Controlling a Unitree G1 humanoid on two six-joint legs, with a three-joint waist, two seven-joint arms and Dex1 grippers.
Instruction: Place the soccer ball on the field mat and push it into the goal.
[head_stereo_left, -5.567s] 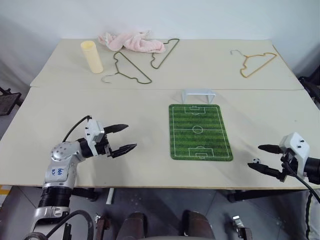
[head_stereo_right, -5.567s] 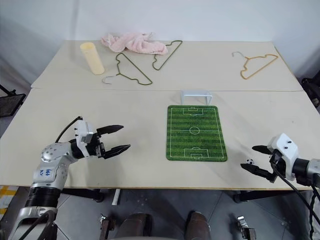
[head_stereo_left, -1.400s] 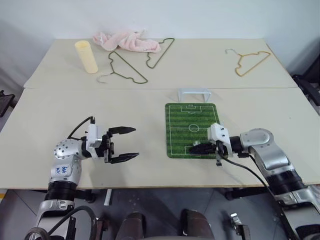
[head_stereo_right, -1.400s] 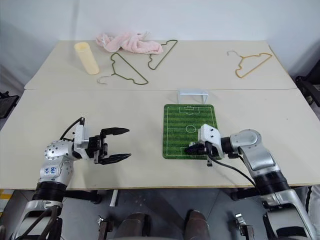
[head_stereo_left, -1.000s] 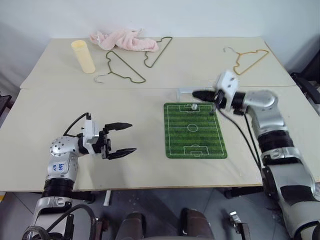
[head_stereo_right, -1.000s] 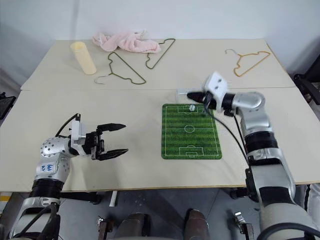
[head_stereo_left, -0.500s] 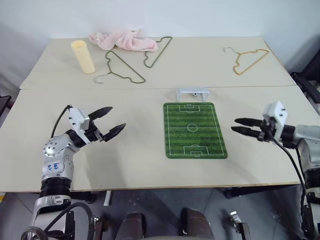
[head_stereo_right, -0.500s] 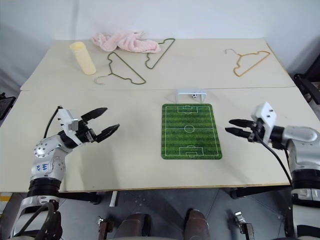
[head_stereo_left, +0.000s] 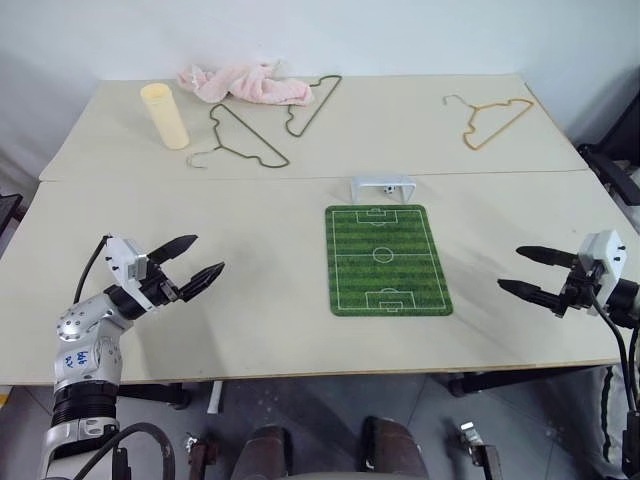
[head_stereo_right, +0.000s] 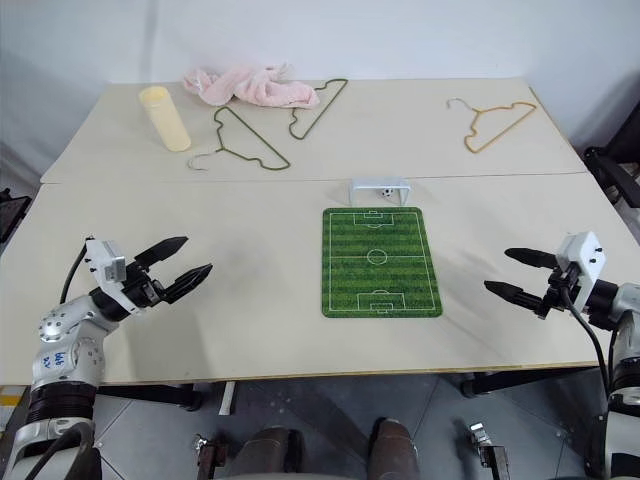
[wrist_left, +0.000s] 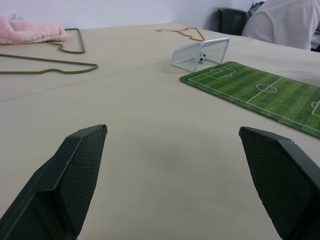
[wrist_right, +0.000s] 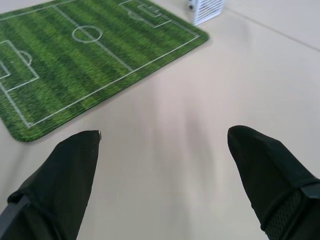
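We are looking down on a wide beige worktop (head_stereo_left: 250, 330). Lying flat near its middle is the field mat (head_stereo_left: 386, 259), green with white pitch lines. At the mat's far end, the goal (head_stereo_left: 383, 187) is standing, a low white frame. The soccer ball (head_stereo_right: 386, 192) is sitting inside the goal, a tiny white speck with black patches, and is also showing in the left wrist view (wrist_left: 201, 58).

We are holding our left hand (head_stereo_left: 192, 260) over the bare worktop well to the left of the mat, fingers spread and pinching nothing. Our right hand (head_stereo_left: 529, 272) is hovering near the worktop's right edge, well apart from the mat, its fingers spread too and carrying nothing.

Along the far side are lying a pink towel (head_stereo_left: 245, 82), two dark green wire hangers (head_stereo_left: 240, 138), a gold hanger (head_stereo_left: 490, 120) and an upright cream cylinder (head_stereo_left: 165, 115).
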